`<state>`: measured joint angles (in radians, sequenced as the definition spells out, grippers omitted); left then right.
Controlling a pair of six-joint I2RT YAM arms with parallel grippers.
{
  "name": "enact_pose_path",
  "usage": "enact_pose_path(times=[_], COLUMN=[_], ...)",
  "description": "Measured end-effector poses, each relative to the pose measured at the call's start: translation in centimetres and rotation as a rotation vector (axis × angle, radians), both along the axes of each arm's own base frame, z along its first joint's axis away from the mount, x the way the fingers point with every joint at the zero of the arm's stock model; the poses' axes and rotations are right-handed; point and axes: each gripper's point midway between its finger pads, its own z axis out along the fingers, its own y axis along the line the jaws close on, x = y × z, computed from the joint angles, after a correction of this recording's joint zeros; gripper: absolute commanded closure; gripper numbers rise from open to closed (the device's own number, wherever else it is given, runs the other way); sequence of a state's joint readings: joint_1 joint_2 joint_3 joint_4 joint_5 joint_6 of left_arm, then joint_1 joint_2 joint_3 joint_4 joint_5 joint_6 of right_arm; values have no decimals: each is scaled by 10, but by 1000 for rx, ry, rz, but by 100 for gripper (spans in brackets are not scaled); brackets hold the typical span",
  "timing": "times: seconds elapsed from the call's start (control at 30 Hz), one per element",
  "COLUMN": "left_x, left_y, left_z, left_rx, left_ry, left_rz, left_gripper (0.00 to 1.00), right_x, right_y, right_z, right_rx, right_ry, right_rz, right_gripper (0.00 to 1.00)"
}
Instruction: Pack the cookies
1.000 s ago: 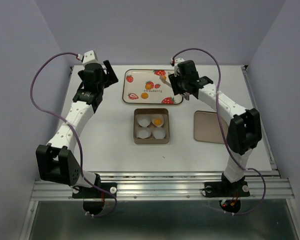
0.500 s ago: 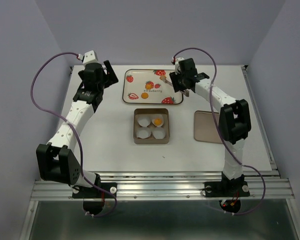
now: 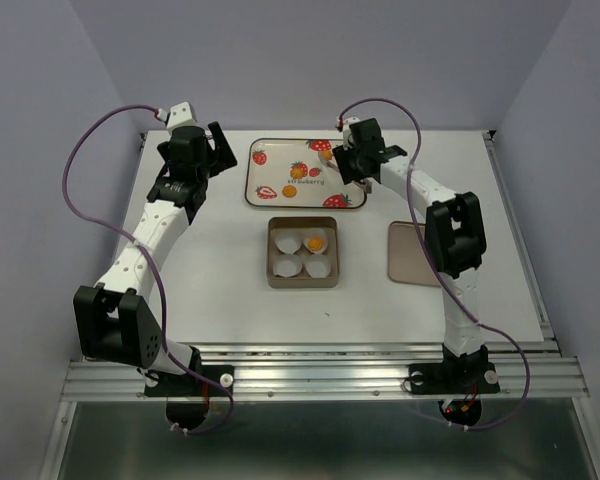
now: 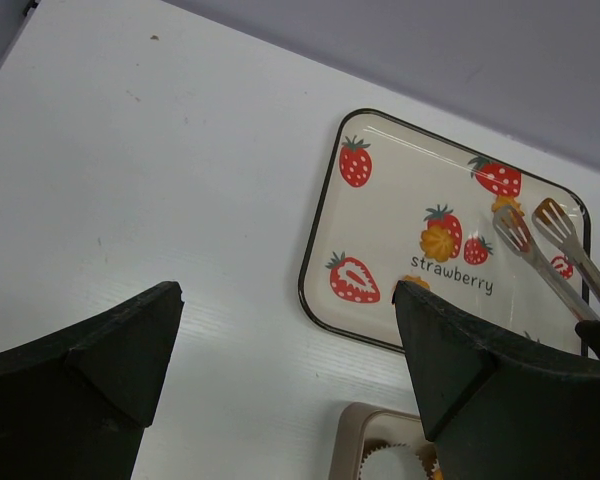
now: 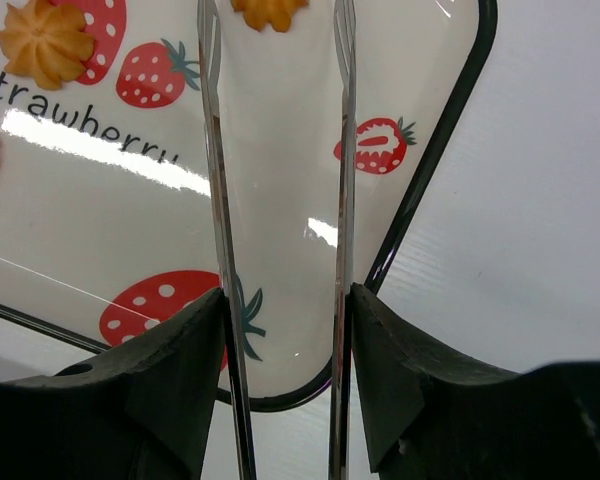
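Three orange-yellow cookies lie on the strawberry tray [image 3: 265,185]: one at the middle [image 3: 298,172], one nearer [image 3: 289,190], one at the far right [image 3: 325,155]. A fourth cookie [image 3: 315,241] sits in a paper cup in the square tin [image 3: 272,252]. My right gripper [image 3: 358,168] is shut on metal tongs [image 5: 340,150], whose open tips flank the far-right cookie [image 5: 268,10]. Another cookie [image 5: 48,42] lies to its left. My left gripper [image 3: 205,160] is open and empty, left of the tray. In the left wrist view [image 4: 285,330] it looks at the tray [image 4: 325,225] and the tongs [image 4: 540,250].
The tin's lid [image 3: 412,254] lies flat to the right of the tin. Three white paper cups in the tin hold nothing, such as the one at the front left [image 3: 287,266]. The table's back edge runs just behind the tray.
My right arm has swung left and farther over the tray, bringing the tongs' tips to the far-right cookie. The left arm has not moved.
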<state>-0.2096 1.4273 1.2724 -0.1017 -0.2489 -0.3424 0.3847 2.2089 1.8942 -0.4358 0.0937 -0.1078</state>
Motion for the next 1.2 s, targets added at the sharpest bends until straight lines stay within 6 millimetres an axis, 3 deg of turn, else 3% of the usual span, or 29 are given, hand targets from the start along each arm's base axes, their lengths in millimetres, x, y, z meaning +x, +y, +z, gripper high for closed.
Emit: enact_pose_path(times=[0.33, 1.03, 1.2], left_x=[2, 1, 1], left_y=[1, 0, -1], left_z=[-1, -3, -3], left_rx=[5, 5, 2], left_ry=[7, 16, 16], left_rz=[6, 1, -6], left_gripper=[1, 1, 1], right_x=[12, 11, 8], right_y=[6, 9, 11], right_z=[-8, -8, 1], right_rx=[4, 22, 35], right_ry=[-4, 2, -6], right_rz=[4, 12, 24], right_gripper=[45, 62, 63])
